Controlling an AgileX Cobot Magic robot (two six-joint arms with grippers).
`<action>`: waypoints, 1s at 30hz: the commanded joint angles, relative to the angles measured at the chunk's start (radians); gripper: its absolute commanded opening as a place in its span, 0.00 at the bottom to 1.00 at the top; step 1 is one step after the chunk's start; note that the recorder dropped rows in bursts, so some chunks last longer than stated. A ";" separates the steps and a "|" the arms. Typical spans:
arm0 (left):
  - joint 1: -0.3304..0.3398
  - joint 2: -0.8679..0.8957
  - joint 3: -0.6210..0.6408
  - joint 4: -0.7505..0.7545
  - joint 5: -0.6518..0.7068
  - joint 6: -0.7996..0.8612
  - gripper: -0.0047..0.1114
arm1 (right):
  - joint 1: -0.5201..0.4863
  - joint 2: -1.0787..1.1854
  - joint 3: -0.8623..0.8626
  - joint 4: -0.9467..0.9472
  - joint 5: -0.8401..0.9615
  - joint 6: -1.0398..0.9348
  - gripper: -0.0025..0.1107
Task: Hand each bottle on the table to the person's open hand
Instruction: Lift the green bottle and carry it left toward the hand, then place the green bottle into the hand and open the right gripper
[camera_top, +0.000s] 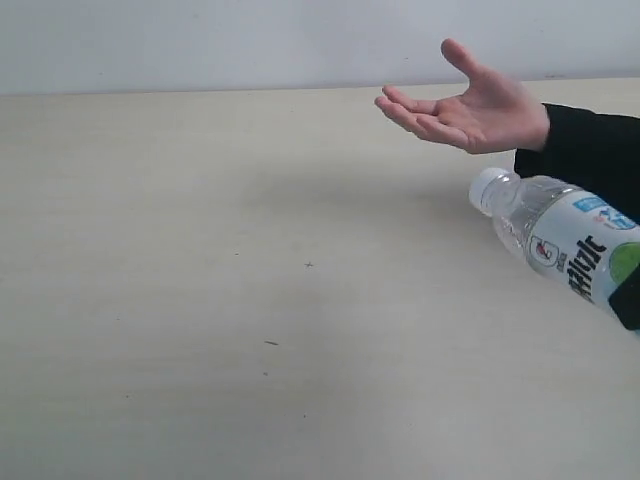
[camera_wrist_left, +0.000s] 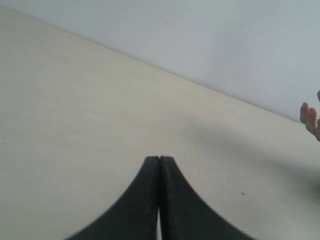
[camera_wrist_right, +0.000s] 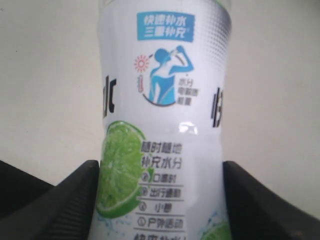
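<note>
Now, your right fingers (camera_wrist_right: 75, 195) grip the lime-label bottle (camera_top: 560, 240), tilted near the right edge of the worktop (camera_top: 200, 300), cap just below the open hand (camera_top: 465, 110); left fingers (camera_wrist_left: 145, 200) closed, empty. Release early and it drops short of the palm.

A plain test-bench setting, lab-like rather than homely. Under and ahead of the left gripper (camera_wrist_left: 159, 158), a wide pale wood-grain tabletop (camera_top: 200, 300), marked only by a few tiny dark specks, runs to a blank whitish wall (camera_wrist_left: 225, 40). The kind of room cannot be told.
</note>
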 joint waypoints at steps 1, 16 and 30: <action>0.005 0.001 0.003 -0.001 -0.001 -0.002 0.04 | 0.003 0.006 -0.018 -0.084 -0.141 0.047 0.02; 0.005 0.001 0.003 -0.001 -0.001 -0.002 0.04 | 0.003 0.339 -0.498 -0.104 -0.164 0.065 0.02; 0.005 0.001 0.003 -0.001 -0.001 -0.002 0.04 | 0.003 0.829 -0.573 -0.077 -0.358 0.059 0.02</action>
